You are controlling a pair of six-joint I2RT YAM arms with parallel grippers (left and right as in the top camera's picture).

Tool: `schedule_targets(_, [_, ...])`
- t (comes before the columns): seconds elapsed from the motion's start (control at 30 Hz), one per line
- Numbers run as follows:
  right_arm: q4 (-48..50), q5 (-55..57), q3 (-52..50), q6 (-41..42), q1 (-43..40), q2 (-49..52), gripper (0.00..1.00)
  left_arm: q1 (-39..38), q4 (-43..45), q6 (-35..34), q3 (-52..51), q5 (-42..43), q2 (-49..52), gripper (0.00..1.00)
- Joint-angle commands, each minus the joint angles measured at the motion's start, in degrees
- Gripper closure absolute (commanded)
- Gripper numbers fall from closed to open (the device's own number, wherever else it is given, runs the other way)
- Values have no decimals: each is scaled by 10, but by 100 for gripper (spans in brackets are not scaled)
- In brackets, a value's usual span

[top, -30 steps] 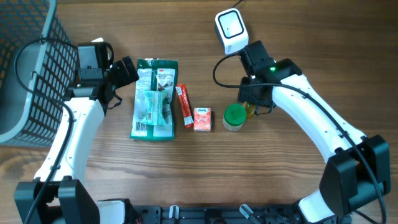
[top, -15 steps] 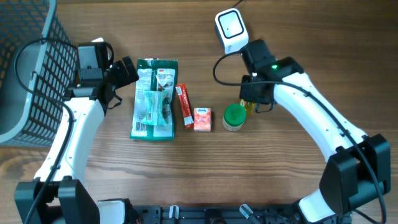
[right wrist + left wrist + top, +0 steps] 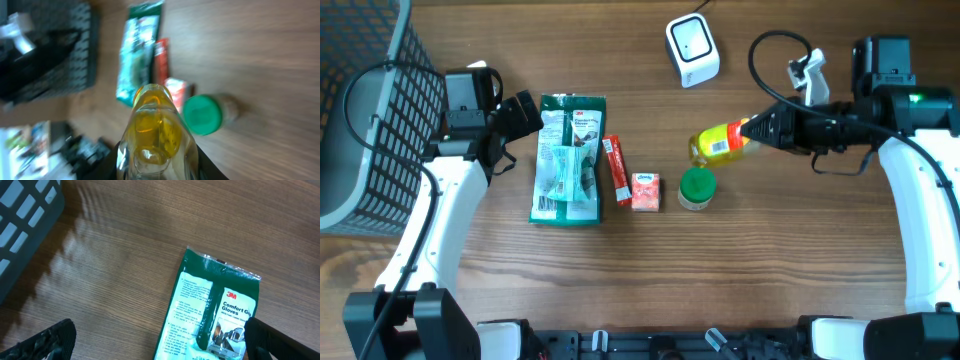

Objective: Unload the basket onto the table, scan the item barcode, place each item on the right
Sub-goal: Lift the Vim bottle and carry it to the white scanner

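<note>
My right gripper (image 3: 757, 130) is shut on a clear bottle of yellow liquid (image 3: 720, 143), held lying sideways above the table, its end toward the left. In the right wrist view the bottle (image 3: 154, 125) fills the space between the dark fingers (image 3: 116, 161) of that gripper (image 3: 157, 162). The white barcode scanner (image 3: 692, 48) stands at the back, up and left of the bottle. My left gripper (image 3: 525, 115) hangs open at the top left corner of a green gloves pack (image 3: 568, 158). That pack (image 3: 212, 307) lies on the table, lower than the spread left gripper (image 3: 160, 345) fingers.
A green-lidded jar (image 3: 697, 188), a pink box (image 3: 645, 190) and a red stick pack (image 3: 616, 170) lie in a row mid-table. A dark mesh basket (image 3: 360, 110) stands at the far left. The scanner's cable runs off the back edge.
The right arm has swung from over the jar out to the right, closing on the yellow bottle and lifting it off the table. The left arm has not moved.
</note>
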Motion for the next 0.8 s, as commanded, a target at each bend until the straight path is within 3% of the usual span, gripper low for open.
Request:
schedule_targets(0.0, [-24,-138,10,-72,-2,-4,77,2,1,5,4,-5,-2,0])
schedule_targets(0.13, [-61,-210,10,-123,-2,-4,77,2,1,5,4,-5,-2,0])
schedule_targets(0.47, [-75,-194,10,-122,-1,-4,77,2,1,5,4,-5,-2,0])
schedule_targets(0.57, [-45,-64,9,-113,-1,-3,78,2,1,5,4,-5,-2,0])
schedule_targets(0.63, [-16,57,7,-58,-1,-3,83,2,1,5,4,-5,-2,0])
schedule_targets(0.7, [11,107,8,8,2,-3,83,2,1,5,4,-5,-2,0])
schedule_targets(0.77, [28,130,19,16,14,-3,84,2,1,5,4,-5,-2,0])
